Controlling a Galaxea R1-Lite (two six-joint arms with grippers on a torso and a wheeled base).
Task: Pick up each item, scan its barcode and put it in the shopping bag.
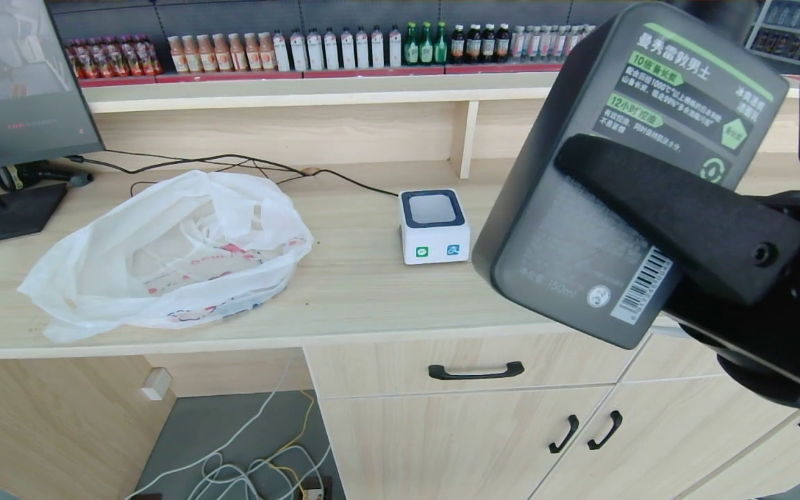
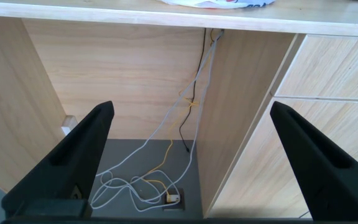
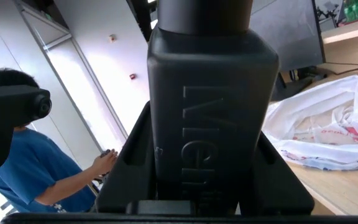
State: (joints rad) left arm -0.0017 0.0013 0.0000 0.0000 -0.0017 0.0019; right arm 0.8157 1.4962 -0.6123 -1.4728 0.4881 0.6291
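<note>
The barcode [image 1: 643, 285] sits at the bottle's lower edge, right beside the right gripper [image 1: 622, 187]'s finger and turned up away from the scanner [image 1: 435, 226], which stands below and to the left of that gripper. A scan could fail if the wrist does not roll the label down toward the window, or if the finger shades the stripes. The smooth bottle [image 1: 580, 257] might also slip during that roll.

The right gripper is closed across the dark bottle's body, holding it above the counter [image 1: 372, 298]. The shopping bag [image 1: 164, 250] lies farther left, beyond the scanner. The left gripper [image 2: 191, 118] hangs higher than the counter top, fingers spread wide, holding nothing.
</note>
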